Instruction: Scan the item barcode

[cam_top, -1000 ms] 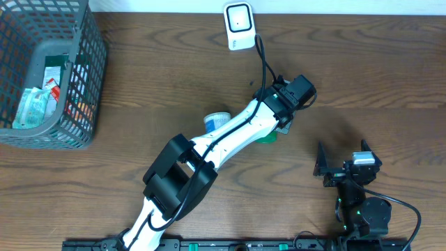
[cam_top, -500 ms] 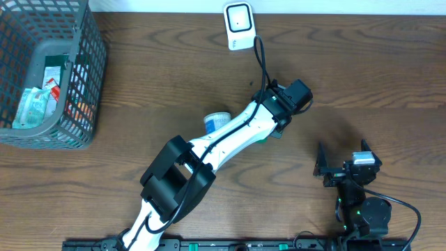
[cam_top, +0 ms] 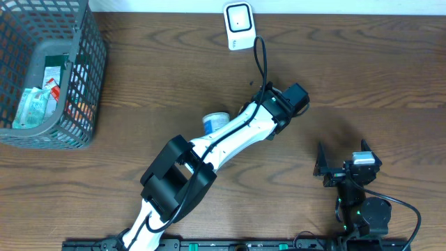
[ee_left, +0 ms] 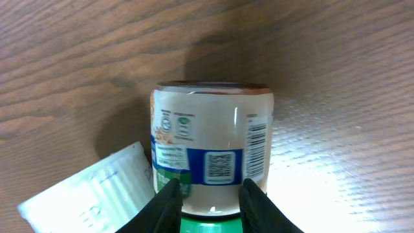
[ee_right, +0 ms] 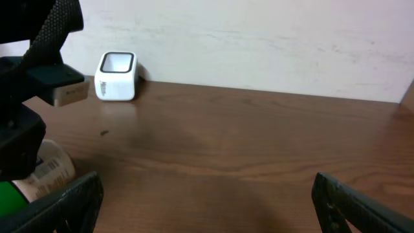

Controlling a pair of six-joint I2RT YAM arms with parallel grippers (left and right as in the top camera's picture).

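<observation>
Left wrist view: a glossy cylindrical jar [ee_left: 210, 139] with a paper label, barcode and green cap shows against the woodgrain table [ee_left: 336, 77]. The left gripper [ee_left: 211, 189], narrowly parted, flanks its cap; whether it grips is unclear. The right gripper [ee_right: 207, 182] gapes wide, empty.

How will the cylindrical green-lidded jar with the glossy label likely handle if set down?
The cylindrical green-lidded jar looks rigid, so it probably wouldn't deform in the left gripper. Glare on its label suggests a slick surface that may slip. Being round, it would likely roll if laid sideways on the wooden table.
</observation>
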